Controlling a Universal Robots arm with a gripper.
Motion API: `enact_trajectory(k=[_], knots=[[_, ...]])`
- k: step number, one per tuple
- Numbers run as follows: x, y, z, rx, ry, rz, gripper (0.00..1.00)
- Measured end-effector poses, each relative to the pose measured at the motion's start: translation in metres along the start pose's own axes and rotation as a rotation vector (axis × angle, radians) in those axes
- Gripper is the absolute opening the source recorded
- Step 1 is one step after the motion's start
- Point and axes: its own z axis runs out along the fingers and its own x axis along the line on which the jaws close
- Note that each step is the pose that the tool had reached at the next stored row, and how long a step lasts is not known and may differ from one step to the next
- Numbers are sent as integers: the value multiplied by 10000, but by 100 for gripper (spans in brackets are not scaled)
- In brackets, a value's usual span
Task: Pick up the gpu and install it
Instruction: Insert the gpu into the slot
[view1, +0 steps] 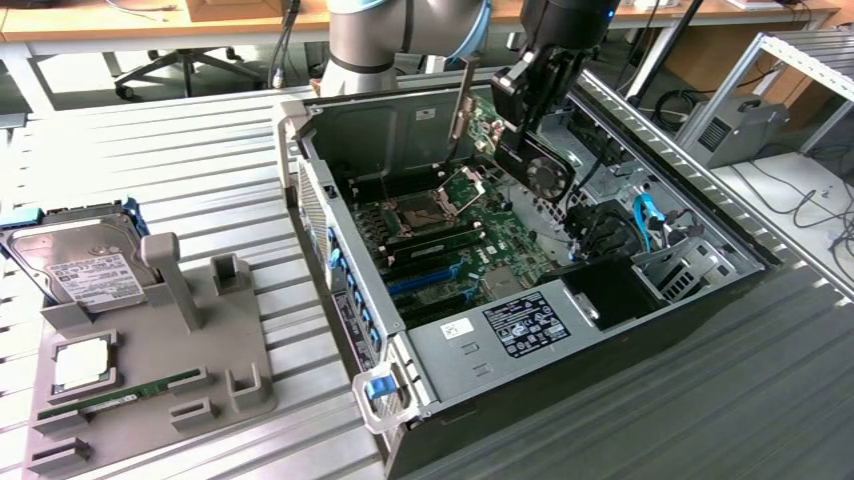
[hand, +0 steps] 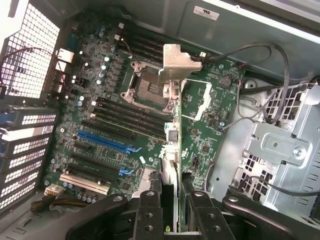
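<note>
The gpu (view1: 541, 165) hangs tilted above the open computer case (view1: 534, 330), black fan shroud facing the exterior view's right and its silver end bracket (view1: 463, 105) pointing up and back. My gripper (view1: 531, 100) is shut on the card's upper edge. In the wrist view the gpu (hand: 171, 135) appears edge-on between my fingers (hand: 150, 212), and its bracket (hand: 176, 62) hovers over the motherboard (hand: 210, 135) near the CPU socket (hand: 147, 87). The blue expansion slots (hand: 107, 142) lie off to one side of the card, apart from it.
A grey parts fixture (view1: 200, 370) on the slatted table at the exterior view's left holds a hard drive (view1: 80, 265), a CPU (view1: 83, 365) and a RAM stick (view1: 120, 397). Drive cage and cables (view1: 654, 240) crowd the case's right side.
</note>
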Motion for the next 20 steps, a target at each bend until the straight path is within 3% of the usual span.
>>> enact_trajectory(k=[20], knots=[[-3,-1,0,-8,5,-346,26]])
